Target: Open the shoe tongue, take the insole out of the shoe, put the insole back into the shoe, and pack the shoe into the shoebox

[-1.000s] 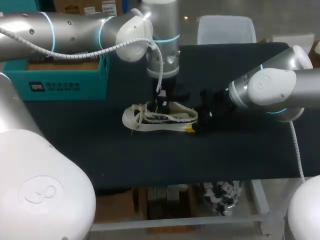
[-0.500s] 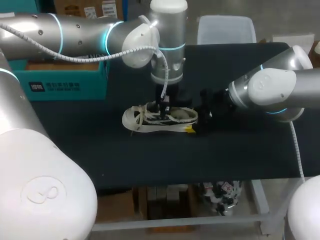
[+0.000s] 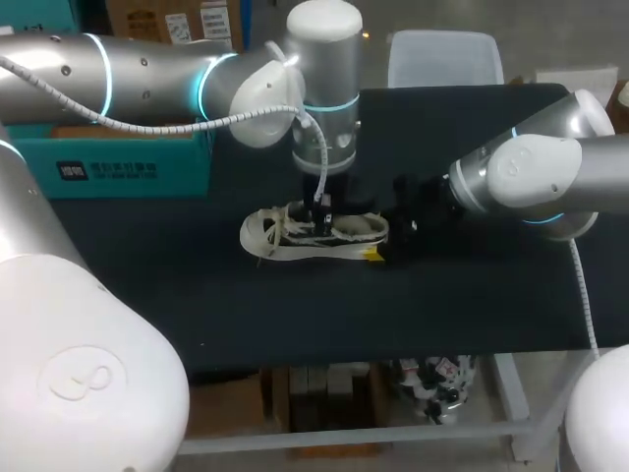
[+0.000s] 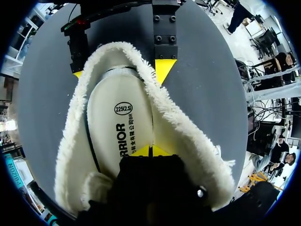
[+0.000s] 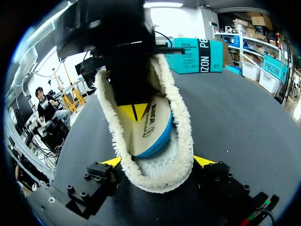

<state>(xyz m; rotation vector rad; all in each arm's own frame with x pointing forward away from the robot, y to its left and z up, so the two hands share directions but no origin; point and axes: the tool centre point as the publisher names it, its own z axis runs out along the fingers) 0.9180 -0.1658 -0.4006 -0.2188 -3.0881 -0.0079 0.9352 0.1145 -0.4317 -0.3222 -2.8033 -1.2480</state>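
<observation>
Teal shoebox (image 3: pixel 128 162) sits at far left of the surface (image 3: pixel 442 295), well apart from the shoe. Left pincer (image 4: pixel 151 150) reaches down into the fleece-lined shoe (image 3: pixel 295 241) at mid-surface, its yellow tips pinched almost together on the insole (image 4: pixel 120 122), which is lifted off the footbed with its blue edge showing. The right pincer (image 5: pixel 157 162) straddles the heel, one finger against each side, gripping it. Judged: tongue open, insole re-seating under way; full seating and boxing remain.
</observation>
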